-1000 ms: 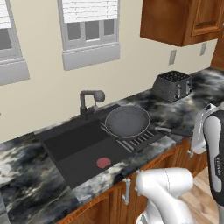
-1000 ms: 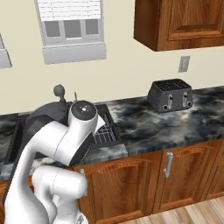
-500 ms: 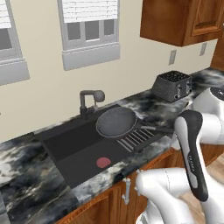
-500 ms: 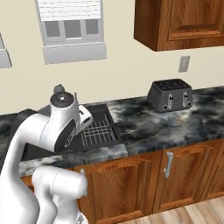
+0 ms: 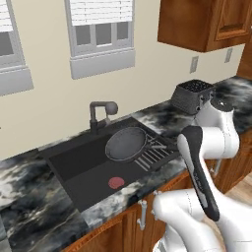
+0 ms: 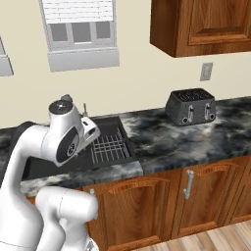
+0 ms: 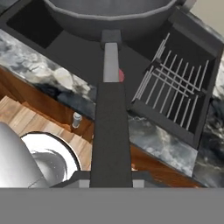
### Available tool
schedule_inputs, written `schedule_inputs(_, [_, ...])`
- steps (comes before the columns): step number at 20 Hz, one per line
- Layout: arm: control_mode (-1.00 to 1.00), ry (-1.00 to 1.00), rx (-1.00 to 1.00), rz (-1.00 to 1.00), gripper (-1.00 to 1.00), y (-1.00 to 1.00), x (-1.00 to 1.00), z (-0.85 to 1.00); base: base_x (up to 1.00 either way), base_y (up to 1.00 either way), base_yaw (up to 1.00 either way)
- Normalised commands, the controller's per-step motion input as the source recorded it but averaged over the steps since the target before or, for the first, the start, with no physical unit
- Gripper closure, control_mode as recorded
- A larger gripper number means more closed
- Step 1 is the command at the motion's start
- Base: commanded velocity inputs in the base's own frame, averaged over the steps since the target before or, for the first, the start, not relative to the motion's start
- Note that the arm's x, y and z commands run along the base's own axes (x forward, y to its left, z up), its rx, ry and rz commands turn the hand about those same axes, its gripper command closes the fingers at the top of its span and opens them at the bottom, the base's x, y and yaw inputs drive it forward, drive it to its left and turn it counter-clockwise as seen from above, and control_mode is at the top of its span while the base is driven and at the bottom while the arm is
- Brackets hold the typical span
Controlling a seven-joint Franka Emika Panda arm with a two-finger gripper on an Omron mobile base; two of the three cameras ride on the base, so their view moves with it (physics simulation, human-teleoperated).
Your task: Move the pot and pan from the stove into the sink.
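A black-grey marble counter (image 5: 34, 216) is running under two windows, with wood cabinets below and a dark toaster (image 6: 190, 107) sitting well off to the side. In the hand view the gripper (image 7: 111, 177) is clamping the far end of the pan's long handle between nearly closed jaws, the handle running straight away from the camera to the pan body. The pan (image 5: 126, 144) is hanging in the air, tilted, over the sink (image 5: 78, 167), its bowl above the basin's right part and partly over the ribbed drying rack (image 5: 156, 153); it is touching nothing below, as far as the left base view shows. The faucet (image 5: 100, 114) is standing just behind it.

The pan is looking stiff and fairly heavy for a grip so far out: held at the handle's end, the bowl's weight is levering against the jaws and could twist or droop. A hold nearer the bowl would steady it, though the handle is thin and probably slick.

Open room is lying to the left, over the bare basin floor around the red drain (image 5: 116, 182). The rack's raised edge, the faucet neck and the sink's front rim are the things to keep clear of while lowering.
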Motion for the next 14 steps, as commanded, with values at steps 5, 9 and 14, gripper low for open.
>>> schedule_inputs(5, [-1.00, 0.19, -0.07, 0.00, 1.00, 0.30, 0.37, -0.20, 0.00, 0.00, 0.00])
schedule_inputs(9, [-1.00, 0.19, -0.09, 0.00, 1.00, 0.54, 0.50, -0.20, 0.00, 0.00, 0.00])
schedule_inputs(14, [-1.00, 0.16, -0.09, 0.00, 1.00, 0.51, 0.45, -0.21, 0.00, 0.00, 0.00])
